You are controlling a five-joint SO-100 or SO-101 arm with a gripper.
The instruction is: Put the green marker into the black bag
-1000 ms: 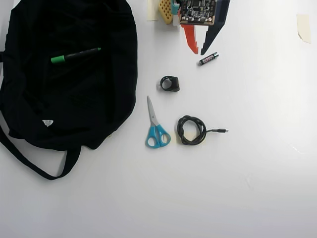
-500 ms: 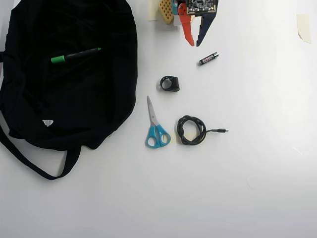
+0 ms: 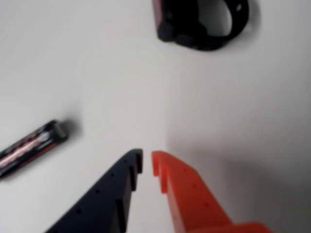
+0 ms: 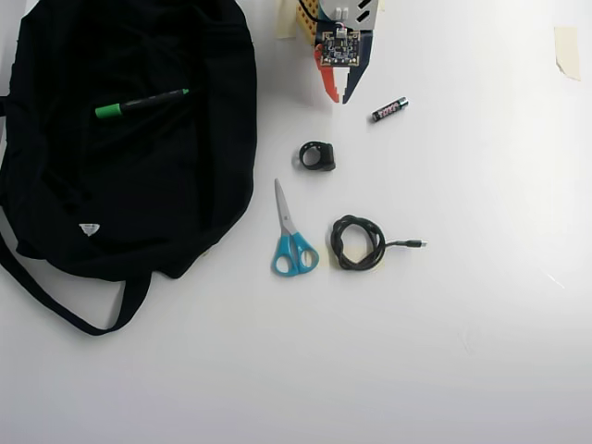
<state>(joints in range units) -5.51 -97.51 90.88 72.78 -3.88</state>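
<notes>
From overhead I see the marker [image 4: 141,104] lying on top of the bag [image 4: 129,213], green cap toward the left of the view. My gripper [image 4: 337,95] sits well apart from it, at the top of the white surface [image 4: 481,324], empty, its jaws nearly together with only a thin gap in the wrist view. A battery [image 4: 389,110] lies just right of it overhead; a black ring-like part [image 4: 317,155], scissors [image 4: 291,236] and a coiled cable [image 4: 359,243] lie below.
</notes>
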